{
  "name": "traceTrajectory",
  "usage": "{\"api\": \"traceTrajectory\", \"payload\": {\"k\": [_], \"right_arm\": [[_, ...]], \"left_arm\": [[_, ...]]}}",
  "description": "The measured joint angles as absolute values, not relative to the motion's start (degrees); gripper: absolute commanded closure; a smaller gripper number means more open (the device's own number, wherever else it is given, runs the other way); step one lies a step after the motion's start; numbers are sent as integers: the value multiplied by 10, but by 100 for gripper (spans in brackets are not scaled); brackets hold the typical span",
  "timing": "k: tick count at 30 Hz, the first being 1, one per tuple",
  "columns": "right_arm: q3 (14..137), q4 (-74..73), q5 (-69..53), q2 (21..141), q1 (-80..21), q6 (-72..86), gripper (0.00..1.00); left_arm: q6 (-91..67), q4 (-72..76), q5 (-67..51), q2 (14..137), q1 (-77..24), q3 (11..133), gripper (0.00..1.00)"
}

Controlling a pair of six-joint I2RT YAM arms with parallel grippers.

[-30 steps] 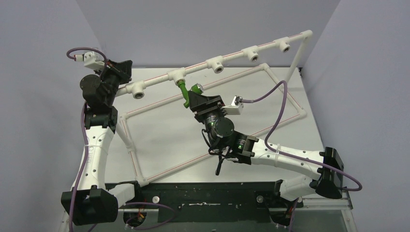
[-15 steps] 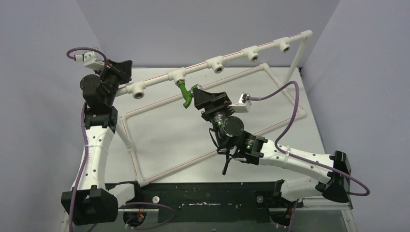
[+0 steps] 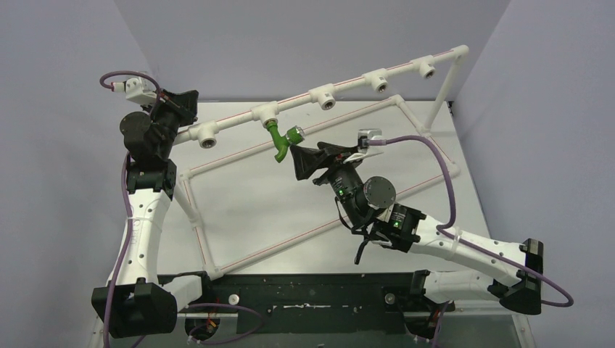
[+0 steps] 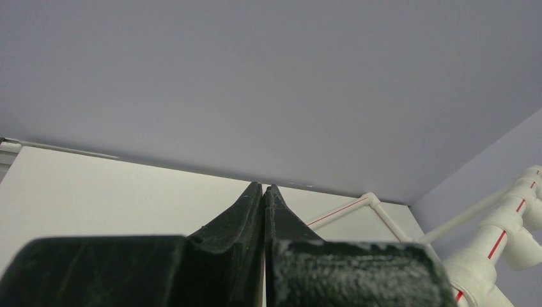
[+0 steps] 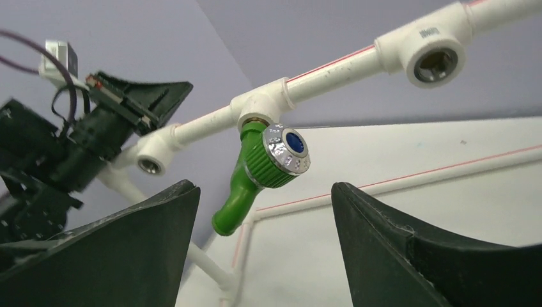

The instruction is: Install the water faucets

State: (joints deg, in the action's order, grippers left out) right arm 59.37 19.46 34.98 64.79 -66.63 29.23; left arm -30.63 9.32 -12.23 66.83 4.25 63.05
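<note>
Right claw (image 3: 299,158), seen from above, stands wide apart and holds nothing, its tips just beside the green faucet (image 3: 278,141). That faucet hangs from the second tee in from the left end of the raised pipe rail (image 3: 355,85), over the far part of the worktop (image 3: 246,206). Its long axis runs from the threaded end at the tee down to the spout, which points at the worktop and a little toward the near left corner. Left claw (image 3: 190,101) sits by the rail's left end.

From the left wrist, the left claw (image 4: 263,192) is pressed shut on nothing; only a bit of rail (image 4: 492,256) shows at the right.

From the right wrist, the right claw (image 5: 262,188) frames the green faucet (image 5: 240,192) without touching it, fingers (image 5: 147,243) either side. The spout droops down and left, and the silver-rimmed handle cap (image 5: 287,148) faces the camera. A ring of metal thread shows at the tee (image 5: 262,105), so I'd guess it may not be fully seated. With the tips this near, a sideways swing could clip the handle and back the thread out, or twist the rail.
</note>
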Motion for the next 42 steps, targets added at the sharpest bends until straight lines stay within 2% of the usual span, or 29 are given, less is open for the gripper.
{"api": "traceTrajectory", "payload": {"k": [13, 20, 31, 42], "right_arm": [[689, 67, 135, 644, -660, -184, 22], [703, -27, 69, 644, -661, -440, 21], [704, -72, 134, 683, -704, -731, 21], [701, 11, 232, 759, -718, -942, 24]], "left_arm": [[-307, 93, -122, 668, 43, 630, 100], [-307, 93, -122, 668, 43, 631, 100], [-306, 93, -122, 668, 43, 631, 100], [-306, 93, -122, 670, 43, 632, 100]]}}
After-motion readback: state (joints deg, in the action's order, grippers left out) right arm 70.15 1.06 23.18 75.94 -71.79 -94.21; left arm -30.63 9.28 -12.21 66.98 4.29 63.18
